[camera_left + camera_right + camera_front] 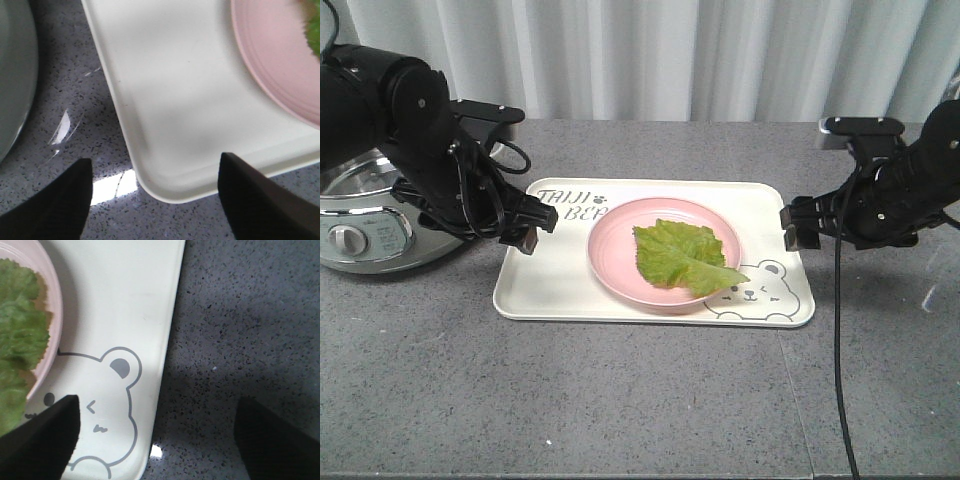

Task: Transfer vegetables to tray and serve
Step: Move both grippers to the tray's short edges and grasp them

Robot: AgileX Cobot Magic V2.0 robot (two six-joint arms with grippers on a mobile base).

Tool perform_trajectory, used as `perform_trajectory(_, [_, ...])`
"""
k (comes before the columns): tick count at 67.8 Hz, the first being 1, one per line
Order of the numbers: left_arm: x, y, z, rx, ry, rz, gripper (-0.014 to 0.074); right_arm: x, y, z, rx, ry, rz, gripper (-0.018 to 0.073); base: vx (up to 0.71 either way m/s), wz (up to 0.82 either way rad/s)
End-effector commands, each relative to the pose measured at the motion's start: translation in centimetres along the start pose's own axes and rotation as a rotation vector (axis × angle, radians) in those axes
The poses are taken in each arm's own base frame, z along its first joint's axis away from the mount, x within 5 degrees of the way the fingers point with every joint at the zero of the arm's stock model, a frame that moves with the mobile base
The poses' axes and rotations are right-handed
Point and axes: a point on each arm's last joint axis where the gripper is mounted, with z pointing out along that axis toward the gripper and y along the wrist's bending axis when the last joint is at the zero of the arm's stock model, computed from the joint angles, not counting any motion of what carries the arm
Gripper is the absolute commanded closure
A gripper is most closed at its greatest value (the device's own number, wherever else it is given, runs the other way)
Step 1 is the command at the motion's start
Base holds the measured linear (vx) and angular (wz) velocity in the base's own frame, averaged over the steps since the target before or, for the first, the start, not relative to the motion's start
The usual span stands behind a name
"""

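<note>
Exterior front-facing view puts the lettuce leaf [680,258] flat on the pink plate [612,250], which sits in the middle of the tray [545,290]. I judge the leaf to be light, limp and easy to tear, so it will slide if tipped. The tray looks like stiff, smooth plastic and is probably slippery. The raised rim on each short side is the place to pinch it, and it must stay level.

The leaf is bright green and crinkled, with a pale midrib. The tray is cream with rounded corners, grey lettering and a winking bear.

The left gripper [535,228] sits at the tray's left edge and the right gripper [792,228] at its right edge. In the wrist views each has its fingers spread wide across the rim, gripping nothing. A silver cooker [360,235] stands beside the left arm on the grey table [620,400].
</note>
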Motion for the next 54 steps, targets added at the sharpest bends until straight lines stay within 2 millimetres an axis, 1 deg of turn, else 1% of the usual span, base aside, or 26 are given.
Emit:
perform_trajectory(1, [-0.6,0.0,-2.2,-0.009,-0.117,-0.024,0.0101,-1.1,0.6,-1.3,-0.008,-0.088,-0.017,-0.0036,0.00,0.00])
perform_trajectory(7, [-0.7,0.0,-1.7,-0.013,-0.115,-0.032,0.0101,-1.1,1.1,-0.5,-0.010,-0.071,-0.032,-0.0034,0.00,0.00])
perform_trajectory(17, [-1.0,-0.1,-0.2,-0.012,-0.095,-0.044,0.0101,-1.0,1.0,0.6,-0.009,-0.044,-0.026,-0.0035,0.00,0.00])
perform_trajectory(24, [-1.1,-0.1,0.9,-0.014,-0.077,-0.056,0.0101,-0.9,0.9,1.0,-0.006,-0.036,-0.027,-0.0035,0.00,0.00])
perform_trajectory(36, [-1.3,-0.2,2.8,-0.019,-0.047,-0.061,0.0101,-1.0,0.9,1.4,-0.005,-0.041,-0.025,-0.0035,0.00,0.00])
perform_trajectory(54, [-1.6,0.2,4.3,-0.023,-0.038,-0.081,0.0101,-1.2,0.9,1.3,-0.004,-0.064,-0.025,-0.0035,0.00,0.00])
